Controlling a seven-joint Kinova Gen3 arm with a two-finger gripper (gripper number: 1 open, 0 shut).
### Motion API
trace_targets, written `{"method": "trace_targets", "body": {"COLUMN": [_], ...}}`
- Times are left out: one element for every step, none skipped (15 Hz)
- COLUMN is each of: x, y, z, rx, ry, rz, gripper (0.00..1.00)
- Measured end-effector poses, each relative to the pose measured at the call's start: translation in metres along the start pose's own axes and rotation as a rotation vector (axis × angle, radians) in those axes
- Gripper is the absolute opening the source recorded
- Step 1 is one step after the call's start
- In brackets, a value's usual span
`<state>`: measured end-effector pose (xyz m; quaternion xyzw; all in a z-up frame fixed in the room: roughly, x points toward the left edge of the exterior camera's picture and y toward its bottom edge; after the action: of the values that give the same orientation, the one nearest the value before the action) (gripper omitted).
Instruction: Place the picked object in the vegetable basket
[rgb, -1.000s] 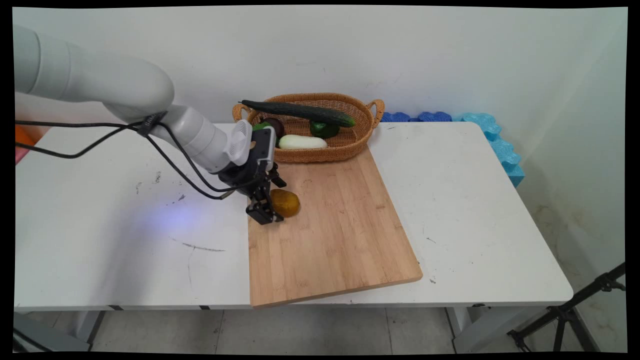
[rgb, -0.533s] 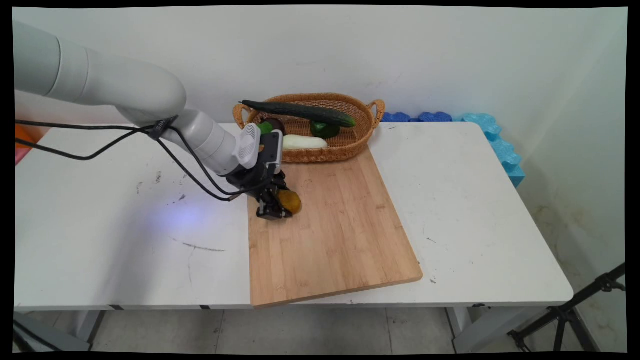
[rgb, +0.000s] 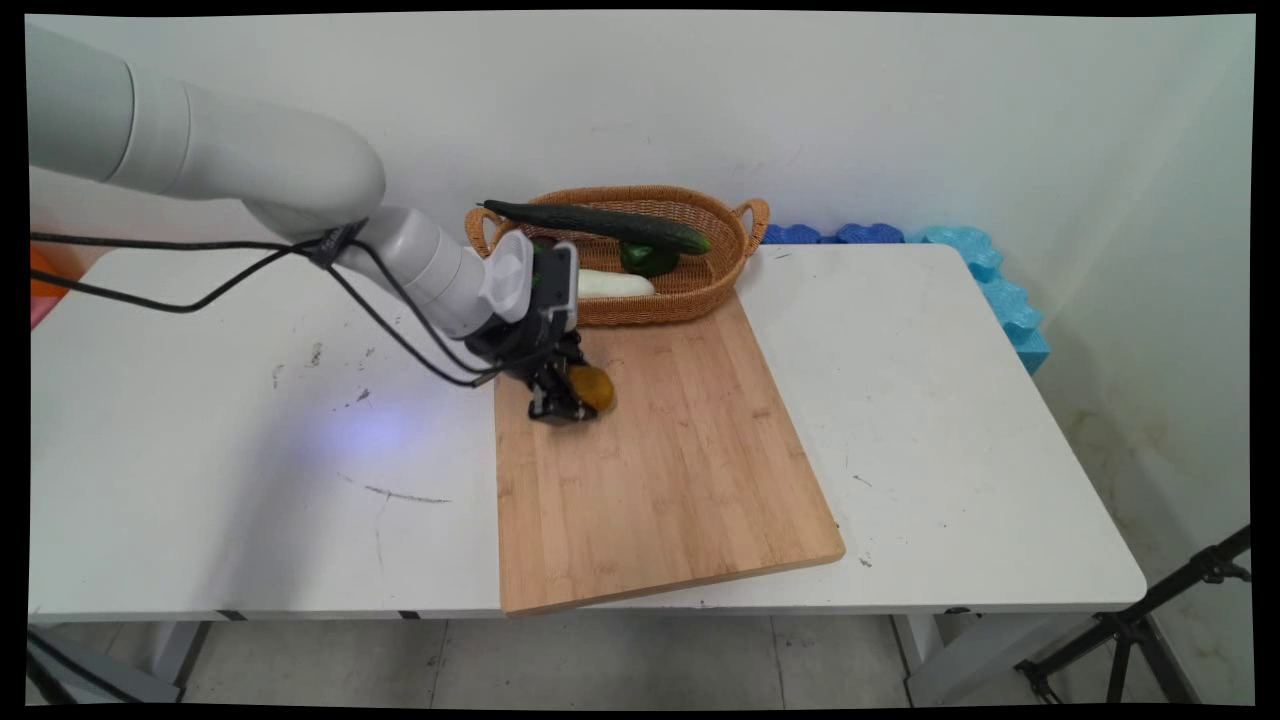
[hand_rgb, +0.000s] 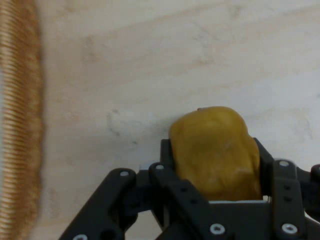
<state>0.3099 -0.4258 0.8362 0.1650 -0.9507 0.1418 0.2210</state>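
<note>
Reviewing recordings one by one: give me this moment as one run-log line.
gripper: shut on potato | over cutting board | near wicker basket holding cucumber, white vegetable, green pepper

- the hand (hand_rgb: 215, 165) covers the yellow-brown potato's (hand_rgb: 215, 155) lower part in the hand view.
- basket (rgb: 700, 285): the arm hides its left contents.
- basket rim (hand_rgb: 17, 125) blurred, cut by the left edge.

Wicker basket (rgb: 700, 285) holding cucumber (rgb: 600, 224), green pepper (rgb: 648, 260); blue foam (rgb: 985, 270).
</note>
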Motion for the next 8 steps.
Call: {"method": "trace_targets", "body": {"x": [0.006,0.012,0.018,0.024,0.03,0.037,0.043,0.049], "y": [-0.003,-0.006,-0.011,-0.015,-0.019,-0.024,-0.031,-0.036], "z": [-0.003,-0.007,-0.011,-0.015,-0.019,-0.023,-0.027,-0.03], "rx": [0.012,0.024,0.039,0.052,0.065,0.08,0.094,0.106], "ry": [0.008,0.017,0.028,0.04,0.051,0.065,0.079,0.091], "rz": [-0.018,-0.038,-0.064,-0.091,-0.116,-0.145,-0.173,-0.196], "gripper": [0.0,0.0,0.0,0.0,0.0,0.0,0.0,0.0]}}
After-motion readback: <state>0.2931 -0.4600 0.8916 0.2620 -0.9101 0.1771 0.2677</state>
